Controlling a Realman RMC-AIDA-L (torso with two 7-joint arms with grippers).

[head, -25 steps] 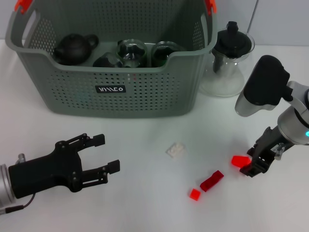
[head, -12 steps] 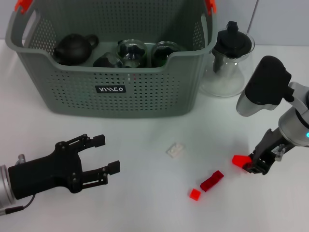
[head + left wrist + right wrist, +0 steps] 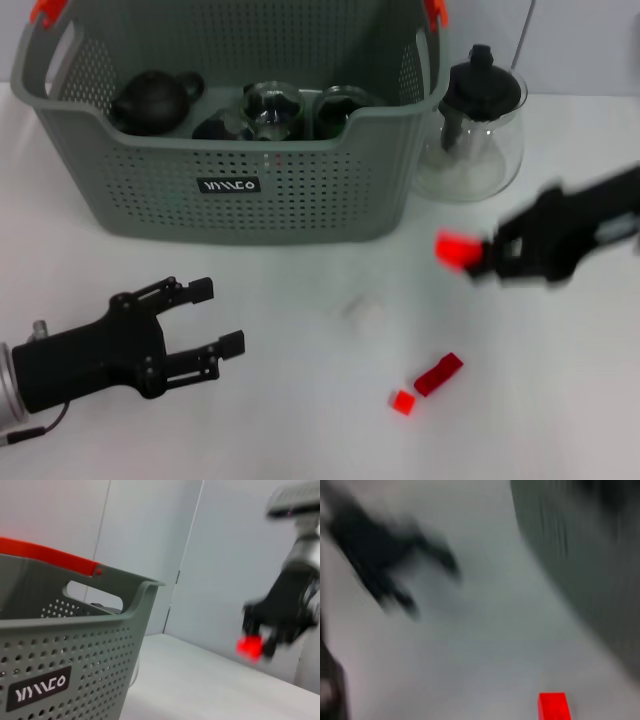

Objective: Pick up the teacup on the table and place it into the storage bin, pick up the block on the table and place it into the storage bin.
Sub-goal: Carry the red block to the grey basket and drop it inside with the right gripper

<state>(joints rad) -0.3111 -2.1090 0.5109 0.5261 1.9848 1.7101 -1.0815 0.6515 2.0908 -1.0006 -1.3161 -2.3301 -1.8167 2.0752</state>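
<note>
Block (image 3: 456, 249), red, pinched at the tip of the right end effector (image 3: 478, 256), airborne above the desk (image 3: 300, 420), just off the storage bin (image 3: 230, 190) front right corner, not yet over its rim. Judged light, rigid, smooth plastic; small faces give little purchase, so a firm squeeze across two flat sides suits it. Two more red pieces (image 3: 438, 374) lie on the desk. Left end effector (image 3: 205, 320) hovers low in front of the bin, fingers spread, empty. Teapot (image 3: 152, 100) and glassware sit inside the bin.
</note>
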